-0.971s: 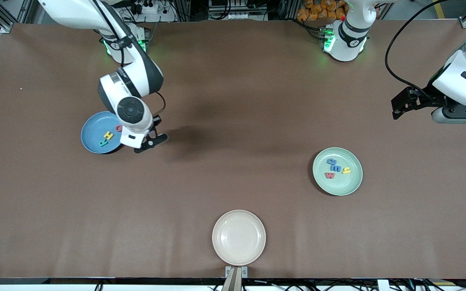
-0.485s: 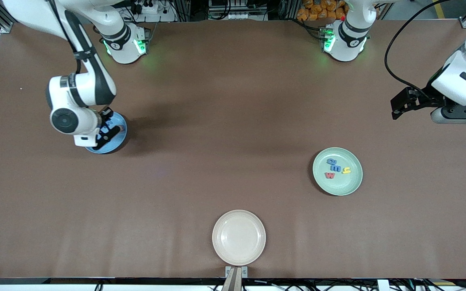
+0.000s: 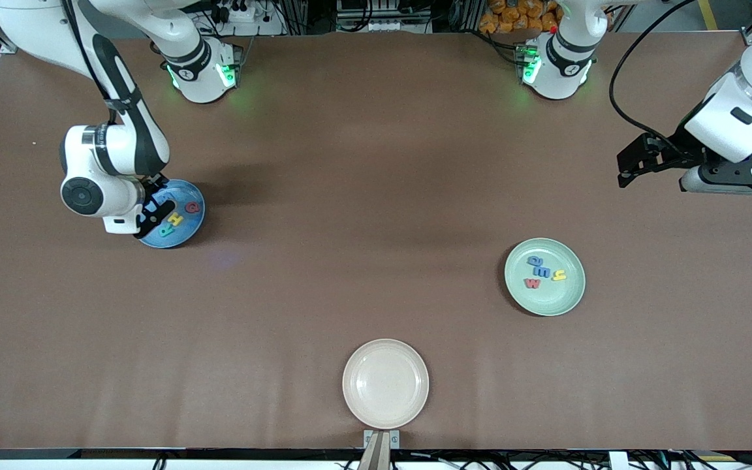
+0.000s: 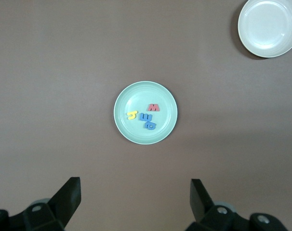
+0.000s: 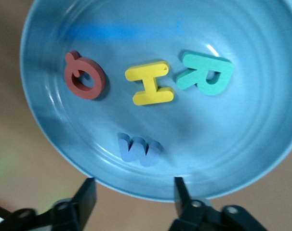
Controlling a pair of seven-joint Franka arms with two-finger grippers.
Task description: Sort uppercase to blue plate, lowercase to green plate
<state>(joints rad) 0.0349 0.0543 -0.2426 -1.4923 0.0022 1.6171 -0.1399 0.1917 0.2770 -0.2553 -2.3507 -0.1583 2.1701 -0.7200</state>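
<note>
While the front view takes in the whole brown desk [image 3: 376, 196], the right gripper [image 3: 154, 212] hangs low over the blue plate [image 3: 183, 235], which lies toward the right arm's end of the desk. On that plate the red Q [image 3: 192, 207], the yellow H [image 3: 174, 220] and the teal R [image 3: 166, 230] show beside the gripper; the arm's wrist hides part of the plate. The left gripper [image 3: 634, 166] is held up over bare desk at the left arm's end, where that arm waits. The green plate [image 3: 562, 297] lies nearer to the front camera than the left gripper, and it carries the blue rounded letter [image 3: 535, 261], the blue m [image 3: 544, 271], the yellow h [image 3: 559, 275] and the red w [image 3: 532, 283], close together. The beige plate [image 3: 386, 384] lies nearest to the front camera, midway between the two ends and well apart from both other plates.

In the left wrist view, the left gripper's fingers [image 4: 69, 197] stand wide apart with nothing between them, high above the green plate [image 4: 131, 132] and its four lowercase letters. The beige plate [image 4: 269, 29] shows at a corner.

In the right wrist view, the right gripper's fingers [image 5: 88, 197] are spread and released, just above the rim of the blue plate [image 5: 261, 144]. Inside lie the red Q [image 5: 85, 76], the yellow H [image 5: 149, 83] and the teal R [image 5: 206, 73] in a row, with the blue W [image 5: 139, 148] apart from the row, closest to the fingers and free of them.
</note>
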